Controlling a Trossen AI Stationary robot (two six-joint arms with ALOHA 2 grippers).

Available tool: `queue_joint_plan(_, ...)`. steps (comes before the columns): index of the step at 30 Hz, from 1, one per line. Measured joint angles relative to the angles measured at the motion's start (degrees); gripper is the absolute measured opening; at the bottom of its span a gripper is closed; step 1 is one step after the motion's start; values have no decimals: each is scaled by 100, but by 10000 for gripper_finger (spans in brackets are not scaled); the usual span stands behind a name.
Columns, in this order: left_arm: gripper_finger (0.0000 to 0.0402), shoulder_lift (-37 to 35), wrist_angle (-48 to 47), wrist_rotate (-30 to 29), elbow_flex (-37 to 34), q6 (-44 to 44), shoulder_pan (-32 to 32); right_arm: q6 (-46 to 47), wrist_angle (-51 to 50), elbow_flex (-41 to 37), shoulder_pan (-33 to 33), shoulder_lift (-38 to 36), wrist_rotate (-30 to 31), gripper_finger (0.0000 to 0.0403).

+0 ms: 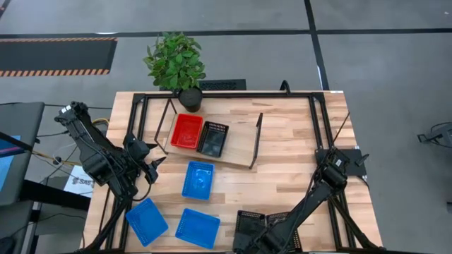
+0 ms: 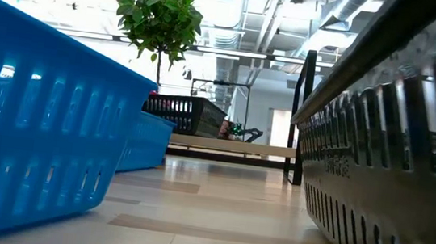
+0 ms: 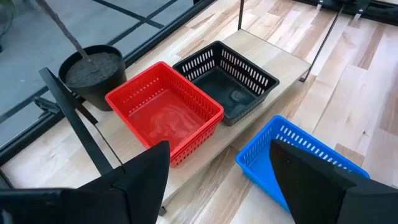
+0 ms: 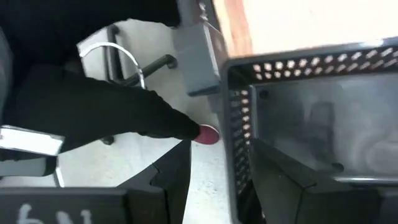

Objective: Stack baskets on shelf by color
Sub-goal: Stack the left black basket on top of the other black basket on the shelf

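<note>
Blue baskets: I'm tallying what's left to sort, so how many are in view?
3, all on the tabletop, none on the shelf: one just in front of it, two near the front edge. Stacked ones could hide beneath.

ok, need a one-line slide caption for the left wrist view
Open left gripper faces the shelf holding a red basket beside a black basket; blue basket on the table.

A potted plant (image 1: pixel 176 62) with green leaves stands at the counter's (image 1: pixel 296 162) far edge, its dark pot (image 3: pixel 93 71) filled with soil. The counter is pale wood planks. A small red round object (image 4: pixel 208 134), perhaps a button, shows below the counter edge.
</note>
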Motion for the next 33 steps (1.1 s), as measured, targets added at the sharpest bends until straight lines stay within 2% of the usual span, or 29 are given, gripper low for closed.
queue_joint_plan(7,265,0,-1,4,0,-6,-1,4,522,-641,35,9,-35,182)
queue_joint_plan(15,265,0,2,2,0,-81,0,-247,388,-745,24,13,-5,181)
queue_joint_plan(18,265,0,2,0,0,-90,-1,-299,85,-743,13,13,240,173)
queue_joint_plan(23,265,0,2,-2,0,-94,-1,-370,-464,-765,-104,22,340,126)
queue_joint_plan(31,265,0,2,2,0,-83,-1,-1135,-473,-948,-409,21,384,21)
queue_joint_plan(33,265,0,-1,4,0,-79,1,-1394,-506,-928,-474,18,392,9)
